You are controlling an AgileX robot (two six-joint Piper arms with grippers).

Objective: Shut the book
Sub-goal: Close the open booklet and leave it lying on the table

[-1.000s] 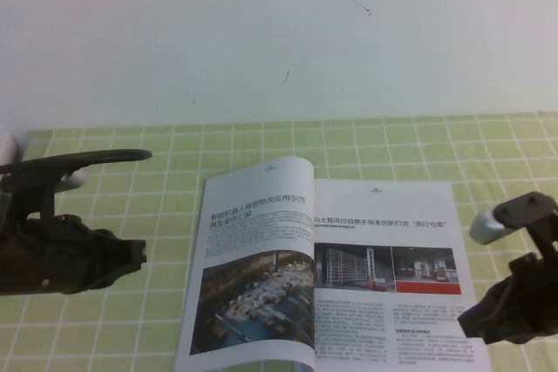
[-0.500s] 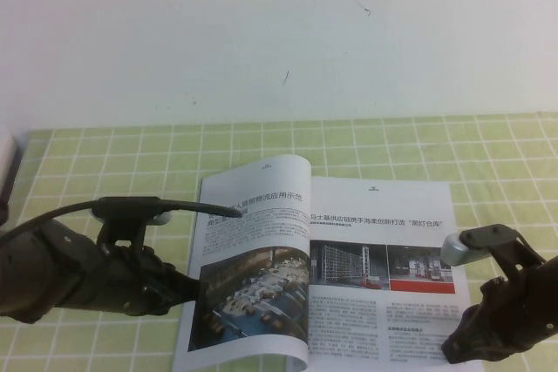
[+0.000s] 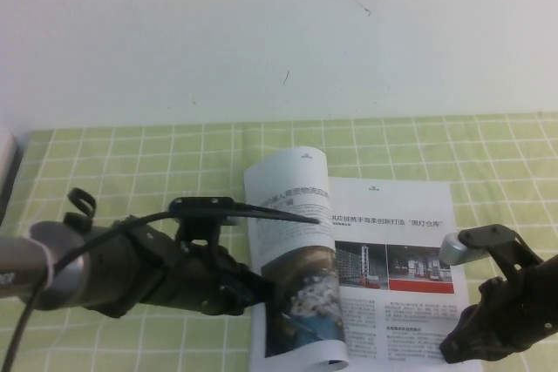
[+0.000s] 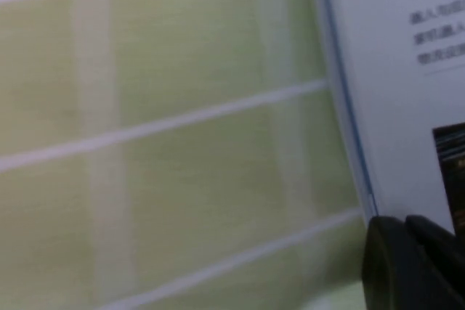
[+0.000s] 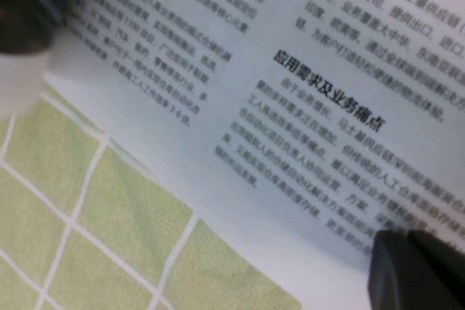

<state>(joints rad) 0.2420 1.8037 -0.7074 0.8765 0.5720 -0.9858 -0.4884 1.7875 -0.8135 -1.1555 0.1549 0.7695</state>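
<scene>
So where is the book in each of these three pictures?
High view: book low and centre, left page curled up against the left gripper; right gripper by its near right corner.
Left wrist view: the book borders the green checked cloth.
Right wrist view: the book, printed text, fills most of the picture.
Shared landmark: the green checked cloth.

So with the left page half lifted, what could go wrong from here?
The lifted left page curls over the left pincer at its outer edge; it could slip off and flop back open.
The right pincer sits at the near right corner of the book, so the closing page may land on it, or the book may slide on the tablecloth.
</scene>
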